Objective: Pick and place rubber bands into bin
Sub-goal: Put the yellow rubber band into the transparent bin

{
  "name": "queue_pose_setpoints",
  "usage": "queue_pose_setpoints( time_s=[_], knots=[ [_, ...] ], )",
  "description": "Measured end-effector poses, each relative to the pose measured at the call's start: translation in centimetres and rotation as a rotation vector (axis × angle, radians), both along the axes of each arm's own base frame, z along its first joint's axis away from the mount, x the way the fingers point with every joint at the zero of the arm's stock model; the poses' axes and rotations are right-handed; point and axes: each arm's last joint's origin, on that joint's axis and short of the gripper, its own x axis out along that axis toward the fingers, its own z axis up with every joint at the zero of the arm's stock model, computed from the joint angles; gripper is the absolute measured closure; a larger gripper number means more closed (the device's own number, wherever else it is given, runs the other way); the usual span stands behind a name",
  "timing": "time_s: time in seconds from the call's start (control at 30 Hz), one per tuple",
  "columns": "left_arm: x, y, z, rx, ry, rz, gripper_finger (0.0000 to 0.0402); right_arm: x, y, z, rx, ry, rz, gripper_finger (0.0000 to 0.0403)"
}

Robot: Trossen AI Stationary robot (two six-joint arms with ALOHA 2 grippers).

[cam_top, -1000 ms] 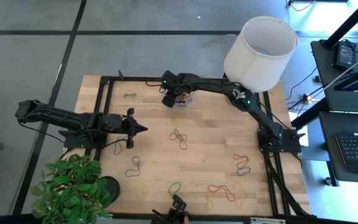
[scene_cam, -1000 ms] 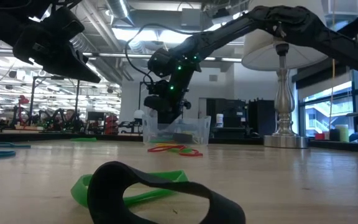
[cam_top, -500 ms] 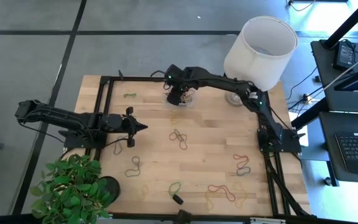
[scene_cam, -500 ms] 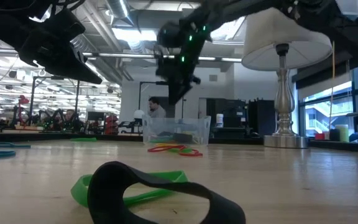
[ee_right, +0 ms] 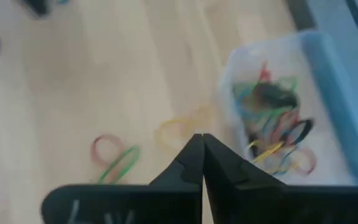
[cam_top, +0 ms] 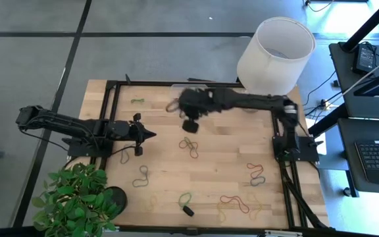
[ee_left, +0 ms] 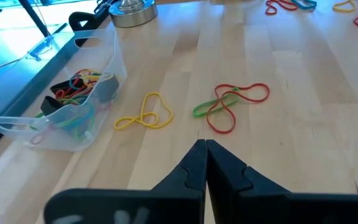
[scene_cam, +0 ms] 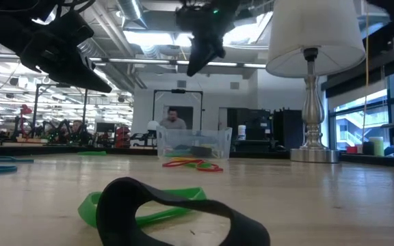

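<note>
The worktop (cam_top: 229,141) is a light wooden board framed by black rails along its left, far and right edges; the bin (ee_left: 73,93) stands at the far edge, near the middle, and holds a tangle of red, green, yellow and black rubber bands (ee_right: 272,124); in the high view the right arm crosses over it and hides most of it. The right gripper (cam_top: 191,125) hangs above the board just near of the bin, raised well clear of the surface; its fingers are pressed together tip to tip with nothing between them, as the right wrist view shows (ee_right: 201,149). A white lampshade (cam_top: 276,47) overhangs the far right corner; its metal lamp base (scene_cam: 313,147) stands on the worktop to the right of the bin.

The left gripper (cam_top: 151,135) waits over the left part of the board, pointing right; its fingers are closed and it carries nothing. Open board lies between the two grippers; a yellow band (ee_left: 145,115) lies just near of the bin, and a red and green pair (ee_left: 229,106) lies in the middle of the worktop. More loose bands are spread toward the near edge and the right side; a potted plant (cam_top: 77,201) covers the near left corner.

In the low view a black band on a green one (scene_cam: 176,212) fills the near foreground; a person (scene_cam: 174,119) shows in the room behind the bin. The right arm is motion-blurred in the high view, so its outline is hard to make out.
</note>
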Motion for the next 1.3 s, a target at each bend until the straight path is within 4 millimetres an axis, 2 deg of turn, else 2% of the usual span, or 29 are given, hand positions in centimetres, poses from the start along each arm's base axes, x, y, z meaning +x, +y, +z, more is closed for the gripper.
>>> queue_pose_setpoints(
  time_s=[0.13, 0.33, 0.5, 0.63, 0.83, 1.0, 1.3],
  knots=[
    [0.0, 0.0, 0.0, -0.03, -0.005, 0.014, 0.0399, -3.4, 3.5, -1.9, 0.039, -0.083, -0.005, 0.0399],
    [0.0, 0.0, 0.0, -0.043, -0.007, 0.021, 0.0401, -10.8, 8.3, -5.2, 0.127, -0.269, -0.021, 0.039],
    [0.1, 0.0, -0.1, -0.06, -0.007, 0.03, 0.0399, -16.5, 10.6, -8.6, 0.159, -0.385, -0.082, 0.0398],
    [0.7, -0.1, 0.6, -0.076, 0.011, 0.04, 0.0401, -19.8, 11.7, -11.8, 0.157, -0.444, -0.079, 0.0399],
    [2.2, -0.2, 1.7, -0.049, 0.073, 0.03, 0.0399, -22.2, 11.9, -15.2, 0.079, -0.519, 0.012, 0.0392],
    [4.0, -0.3, 2.8, -0.047, 0.133, 0.033, 0.04, -23.3, 11.5, -16.6, 0.088, -0.581, 0.017, 0.0392],
    [8.1, -1.9, 4.7, -0.008, 0.373, -0.036, 0.0401, -23.2, 11.6, -16.4, 0.079, -0.596, 0.03, 0.0391]
  ],
)
